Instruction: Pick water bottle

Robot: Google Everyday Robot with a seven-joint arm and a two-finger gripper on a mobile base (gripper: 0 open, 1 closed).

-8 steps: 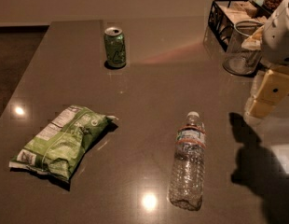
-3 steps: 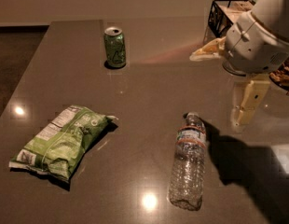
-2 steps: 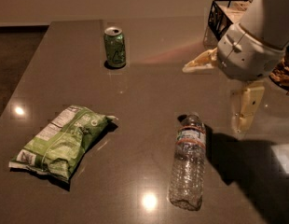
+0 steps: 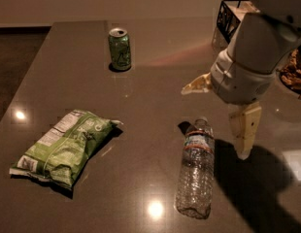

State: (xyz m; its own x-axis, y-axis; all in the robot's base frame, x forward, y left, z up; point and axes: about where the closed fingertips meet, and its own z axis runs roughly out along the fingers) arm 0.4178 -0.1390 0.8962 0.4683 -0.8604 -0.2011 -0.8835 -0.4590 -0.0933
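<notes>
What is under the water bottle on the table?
Only the table; the water bottle lies flat on it, nothing showing through its clear body, though the label hides a strip. The gripper hangs open by its cap end.

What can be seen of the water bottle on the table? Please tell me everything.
The water bottle is clear, crinkled plastic with a ribbed body, a white cap and a pale label edged in orange-red. It lies on its side on the dark table, cap toward the far edge. Only the table touches it. The gripper hovers open above its cap end, slightly to the right.
</notes>
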